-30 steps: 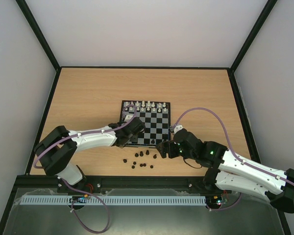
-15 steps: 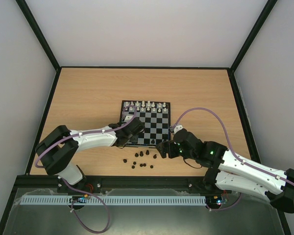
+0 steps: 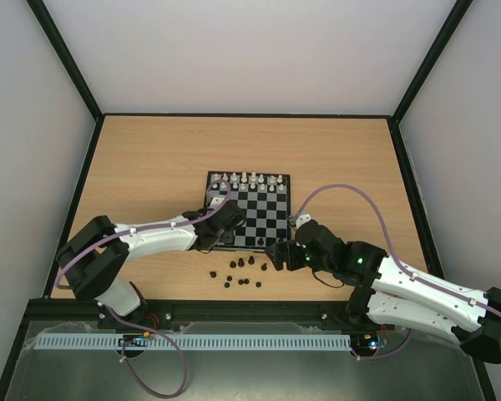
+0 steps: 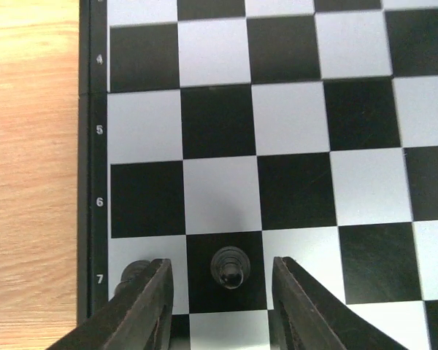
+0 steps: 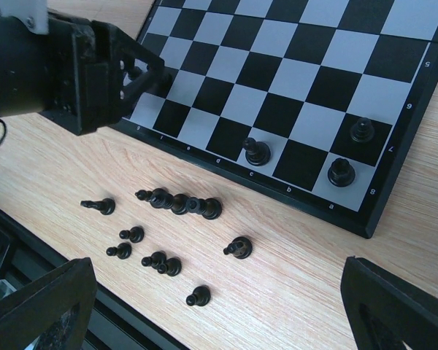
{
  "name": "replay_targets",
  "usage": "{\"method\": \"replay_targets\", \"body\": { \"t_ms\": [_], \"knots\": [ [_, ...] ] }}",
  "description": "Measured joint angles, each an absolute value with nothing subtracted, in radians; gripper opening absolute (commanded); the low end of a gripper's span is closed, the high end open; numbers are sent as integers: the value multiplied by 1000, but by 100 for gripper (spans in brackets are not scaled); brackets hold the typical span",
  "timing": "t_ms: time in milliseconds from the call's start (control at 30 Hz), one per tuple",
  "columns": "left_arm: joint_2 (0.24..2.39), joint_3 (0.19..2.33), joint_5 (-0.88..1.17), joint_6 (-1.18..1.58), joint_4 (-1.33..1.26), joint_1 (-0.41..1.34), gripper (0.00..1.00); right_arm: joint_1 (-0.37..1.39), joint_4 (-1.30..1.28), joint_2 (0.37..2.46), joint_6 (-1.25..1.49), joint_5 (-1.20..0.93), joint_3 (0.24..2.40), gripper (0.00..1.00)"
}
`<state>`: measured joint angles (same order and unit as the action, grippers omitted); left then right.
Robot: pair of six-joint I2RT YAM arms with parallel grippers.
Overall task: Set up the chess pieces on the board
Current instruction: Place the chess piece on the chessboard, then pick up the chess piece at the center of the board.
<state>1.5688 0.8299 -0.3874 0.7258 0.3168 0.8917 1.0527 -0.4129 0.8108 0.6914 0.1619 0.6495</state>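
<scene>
The board [image 3: 267, 219] lies mid-table; its left edge fills the left wrist view [image 4: 95, 146]. My left gripper [image 4: 220, 271] is open around a black pawn [image 4: 230, 267] that stands on a dark square in row 7, with a gap on each side. A second black piece [image 4: 131, 273] is half hidden behind the left finger [image 4: 150, 302]. Three more black pieces [image 5: 341, 172] stand at the board's near right corner. Several black chess pieces [image 5: 179, 203] lie on the wood in front of the board. My right gripper [image 5: 219, 302] hangs wide open above them, holding nothing.
White pieces [image 3: 249, 179] line the board's far row. The left arm's gripper body [image 5: 80, 73] covers the board's near left corner. The black frame rail [image 3: 234, 311] runs along the table's near edge, just in front of the loose pieces.
My left gripper's jaws have spread apart, letting go of the black pawn, which now stands free on the board. The right arm has not moved.
</scene>
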Motion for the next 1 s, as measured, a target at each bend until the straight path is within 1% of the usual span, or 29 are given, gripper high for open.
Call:
{"method": "replay_targets", "body": {
  "t_ms": [200, 233, 333, 400, 433, 600, 800, 1000],
  "knots": [
    [1480, 842, -409, 722, 341, 902, 45, 1053, -413, 811, 691, 161, 649, 93],
    [1465, 850, -413, 722, 352, 908, 47, 1053, -413, 811, 691, 161, 649, 93],
    [1419, 874, -424, 725, 373, 932, 54, 1053, -413, 811, 691, 162, 649, 93],
    [1382, 881, -428, 733, 393, 963, 63, 1053, -413, 811, 691, 162, 649, 93],
    [1364, 881, -429, 740, 403, 980, 66, 1053, -413, 811, 691, 162, 649, 93],
    [1254, 848, -427, 799, 458, 1092, 73, 1053, -413, 811, 691, 163, 649, 93],
    [1082, 700, -406, 919, 499, 1236, 75, 1053, -413, 811, 692, 167, 649, 93],
    [1012, 595, -401, 1080, 533, 1391, 68, 1053, -413, 811, 692, 168, 649, 93]
  ]
}}
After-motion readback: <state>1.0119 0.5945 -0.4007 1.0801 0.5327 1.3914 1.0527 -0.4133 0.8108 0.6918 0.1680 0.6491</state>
